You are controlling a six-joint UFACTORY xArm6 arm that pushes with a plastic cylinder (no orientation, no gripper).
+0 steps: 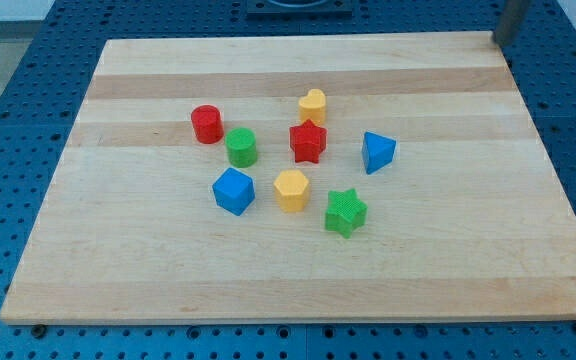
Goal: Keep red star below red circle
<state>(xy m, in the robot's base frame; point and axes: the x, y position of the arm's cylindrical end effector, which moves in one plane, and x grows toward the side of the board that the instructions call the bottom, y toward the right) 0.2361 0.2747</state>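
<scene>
The red circle (206,124) is a short cylinder on the wooden board (448,250), left of centre. The red star (308,141) sits to its right and slightly lower in the view, with the green cylinder (241,147) between them. My tip (499,42) shows blurred at the view's top right, at the board's far corner, well away from all the blocks.
A yellow heart (312,104) sits just above the red star. A blue triangle (376,152) lies to the star's right. A blue cube (233,191), a yellow hexagon (291,190) and a green star (345,212) lie below. Blue perforated table surrounds the board.
</scene>
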